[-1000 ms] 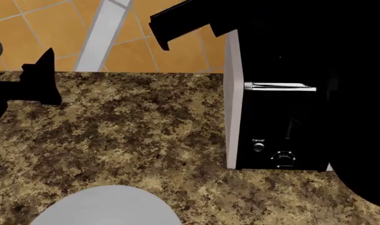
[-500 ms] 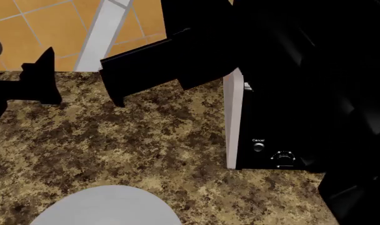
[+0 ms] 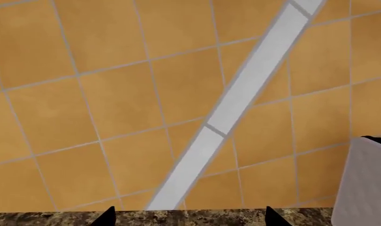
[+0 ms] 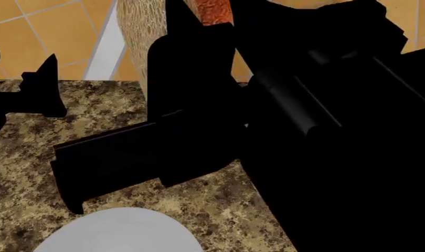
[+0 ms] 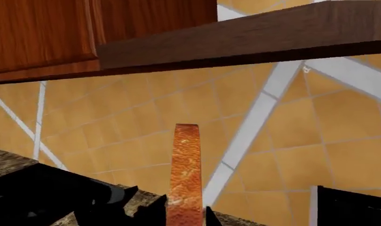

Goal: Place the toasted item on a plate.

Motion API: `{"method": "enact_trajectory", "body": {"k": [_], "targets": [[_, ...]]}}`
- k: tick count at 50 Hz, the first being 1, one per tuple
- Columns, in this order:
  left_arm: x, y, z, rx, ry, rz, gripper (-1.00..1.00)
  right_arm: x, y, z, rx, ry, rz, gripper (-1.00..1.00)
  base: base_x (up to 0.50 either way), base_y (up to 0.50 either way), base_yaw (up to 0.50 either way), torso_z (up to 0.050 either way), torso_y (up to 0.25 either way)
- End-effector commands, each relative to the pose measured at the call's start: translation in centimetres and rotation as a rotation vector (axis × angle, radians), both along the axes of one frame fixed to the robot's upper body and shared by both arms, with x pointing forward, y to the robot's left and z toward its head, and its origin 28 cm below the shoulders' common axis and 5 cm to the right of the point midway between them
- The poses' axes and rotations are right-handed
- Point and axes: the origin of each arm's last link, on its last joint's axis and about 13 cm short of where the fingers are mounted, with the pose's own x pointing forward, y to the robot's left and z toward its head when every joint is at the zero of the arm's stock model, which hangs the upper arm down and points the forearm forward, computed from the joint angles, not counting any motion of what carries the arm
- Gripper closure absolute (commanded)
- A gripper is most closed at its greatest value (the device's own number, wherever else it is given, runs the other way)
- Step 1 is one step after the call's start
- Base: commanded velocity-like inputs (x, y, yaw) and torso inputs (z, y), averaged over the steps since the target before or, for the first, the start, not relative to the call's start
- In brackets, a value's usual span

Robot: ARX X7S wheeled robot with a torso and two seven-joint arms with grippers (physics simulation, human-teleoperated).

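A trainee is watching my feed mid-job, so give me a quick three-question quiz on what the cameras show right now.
1. True or false: the bread slice lies on the plate.
2. Which arm's jaws hold the slice? A left, B right, C neither.
3. What surface does the plate rest on?
Key: 1 false; 2 B; 3 the speckled countertop.

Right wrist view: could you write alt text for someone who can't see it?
A slice of toasted bread, seen edge-on with its golden-brown crust, stands upright between the dark fingers of the right gripper. Behind it is an orange tiled wall with white stripes, below a wooden cabinet. The other black arm and a bit of speckled counter show at one side.
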Motion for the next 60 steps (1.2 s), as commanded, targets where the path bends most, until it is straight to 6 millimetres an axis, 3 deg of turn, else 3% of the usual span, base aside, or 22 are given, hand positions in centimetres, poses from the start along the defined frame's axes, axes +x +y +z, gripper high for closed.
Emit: {"method": "enact_trajectory", "body": {"k": [1,16,24,31,39,46,60], "targets": [[0.0,0.0,-0.2,-0.004,0.001,0.005,-1.0,-1.5,0.2,-0.4,0.017,0.084,0.023,1.0,0.0,0.0,0.0,0.0,0.0],[0.0,-0.1,-0.3,-0.007,0.003,0.001,-1.0,-3.0,0.4,-1.5,-0.058,0.25,0.054,1.0,0.0,0.0,0.0,0.0,0.0],[-0.2,0.1,-0.1,-0.005,-0.001,0.005,-1.0,-3.2,0.5,-2.2,-0.016,0.296,0.08,1.0,0.0,0.0,0.0,0.0,0.0],[-0.3,-0.3,-0.2,-0.009,0.0,-0.003,-1.0,-2.1,0.4,-2.5,0.18,0.355,0.058,1.0,0.0,0.0,0.0,0.0,0.0],[-0.3,-0.1,-0.3,-0.022,0.006,0.003,-1.0,-1.5,1.3,-5.2,0.355,0.439,0.053,1.0,0.0,0.0,0.0,0.0,0.0],[-0.3,0.1,-0.8,-0.023,0.013,0.012,-1.0,-0.8,1.7,-8.0,0.345,0.584,0.106,1.0,0.0,0.0,0.0,0.0,0.0],[-0.4,0.2,-1.0,-0.027,0.016,0.015,-1.0,-0.9,2.2,-9.1,0.305,0.617,0.125,1.0,0.0,0.0,0.0,0.0,0.0]]}}
